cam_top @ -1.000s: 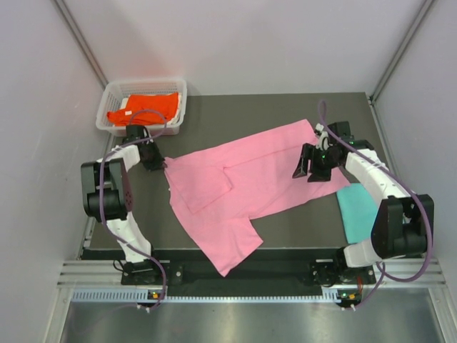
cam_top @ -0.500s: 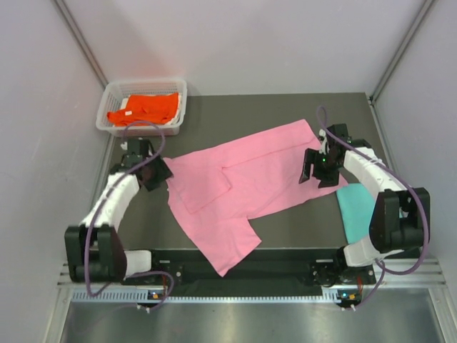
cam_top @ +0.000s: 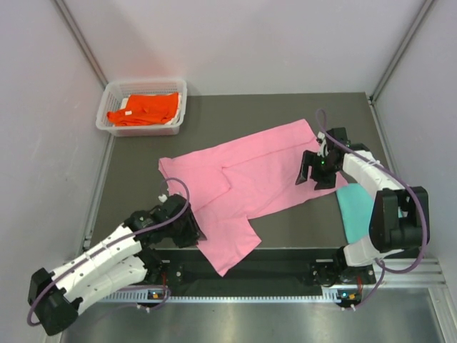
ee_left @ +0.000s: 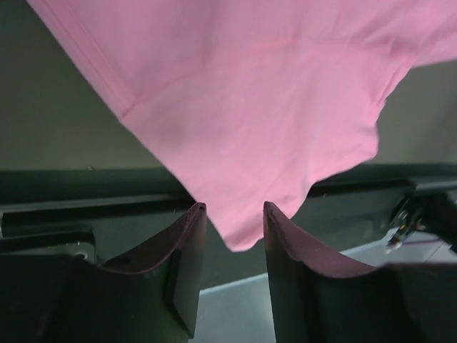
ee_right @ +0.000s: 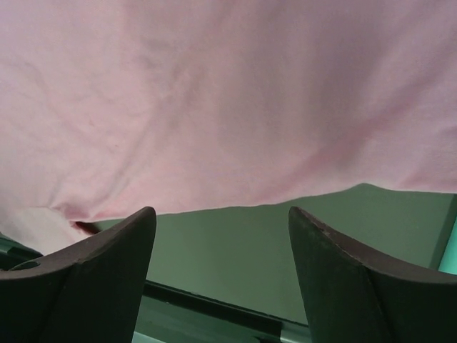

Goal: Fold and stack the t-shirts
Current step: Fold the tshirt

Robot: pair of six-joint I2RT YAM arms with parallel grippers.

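Pink t-shirt (cam_top: pixel 264 164) sprawls mostly unfolded on the counter (cam_top: pixel 235 114) from above, teal t-shirt (cam_top: pixel 355 211) at right, orange t-shirt (cam_top: pixel 143 108) in a basket (cam_top: pixel 107 123); left wrist: left end effector (ee_left: pixel 228 207) narrowly parted, empty, at its hem; right wrist: right end effector (ee_right: pixel 221 214) wide, empty; we judge most folding remains.

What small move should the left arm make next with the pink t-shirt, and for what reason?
Probably ease the left hand a little forward and close it on the corner of the pink t-shirt. In the left wrist view its fingers stand apart, holding nothing, and that corner hangs past the near edge of the table, right in the gap between them.
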